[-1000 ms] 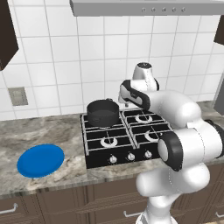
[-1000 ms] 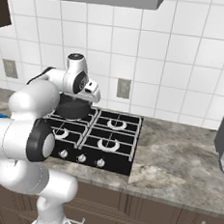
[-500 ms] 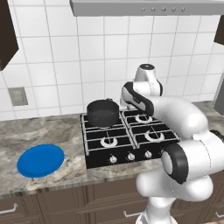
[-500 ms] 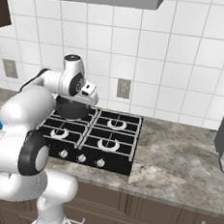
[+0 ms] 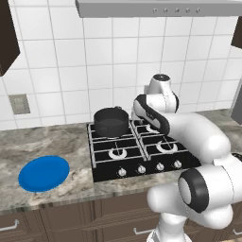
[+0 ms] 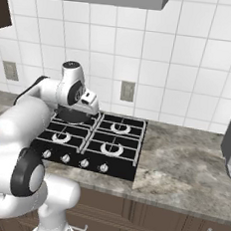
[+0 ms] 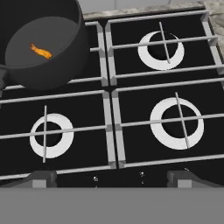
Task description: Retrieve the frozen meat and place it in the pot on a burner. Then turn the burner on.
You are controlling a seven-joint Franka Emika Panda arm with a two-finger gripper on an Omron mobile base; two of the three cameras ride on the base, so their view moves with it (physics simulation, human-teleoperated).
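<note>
text: none readable | labels: none | brands: none | numbers: none | signs: none | knobs [image 5: 150, 168] on cooktop [image 5: 134, 146]: too small to tell any marking | hood [image 5: 160, 8] buttons: blank dots

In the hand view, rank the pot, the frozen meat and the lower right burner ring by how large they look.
1. The pot, by far the largest, though cut off by the frame's edge.
2. The lower right burner ring, clearly smaller than the pot.
3. The frozen meat, a tiny orange sliver inside the pot.
</note>
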